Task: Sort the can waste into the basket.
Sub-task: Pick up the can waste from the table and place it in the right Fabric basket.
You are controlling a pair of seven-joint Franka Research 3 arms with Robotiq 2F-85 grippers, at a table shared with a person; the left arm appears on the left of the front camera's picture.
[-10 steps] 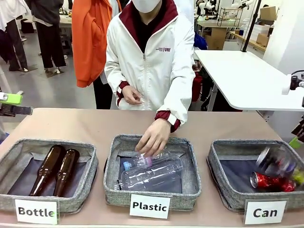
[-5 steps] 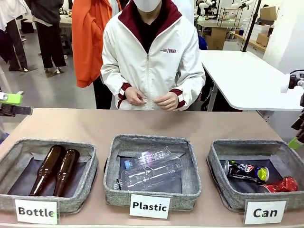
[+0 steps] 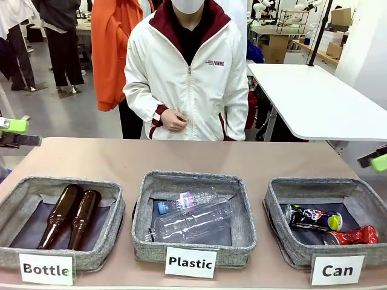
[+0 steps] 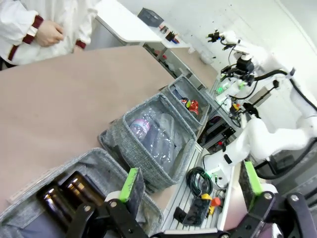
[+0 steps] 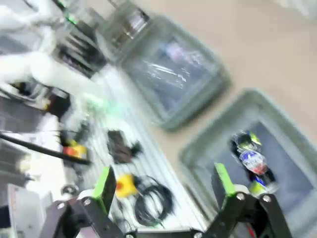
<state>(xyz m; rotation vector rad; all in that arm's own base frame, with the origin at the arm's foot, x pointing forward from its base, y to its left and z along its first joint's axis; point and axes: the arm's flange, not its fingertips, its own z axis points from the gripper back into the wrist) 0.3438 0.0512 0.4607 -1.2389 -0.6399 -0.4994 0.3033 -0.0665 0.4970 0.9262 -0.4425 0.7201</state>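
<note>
Front view: 2 cans [image 3: 329,226] in the Can basket [image 3: 278,199]; both hands [image 4: 190,191] [image 5: 163,186] apart.

The basket [image 3: 278,208] is a grey fabric rectangle with a dark bottom, the rightmost of three on the counter, with a white card reading "Can" [image 3: 337,269] leaning against its near wall. Two cans lie on their sides inside it. The dark can [image 3: 312,217], blue-black with coloured print and a yellow-green patch near its right end, rests across the middle of the floor. The red can [image 3: 352,236], crushed and dented with a silver end, lies just in front of it toward the right near corner, close beside the dark one.
</note>
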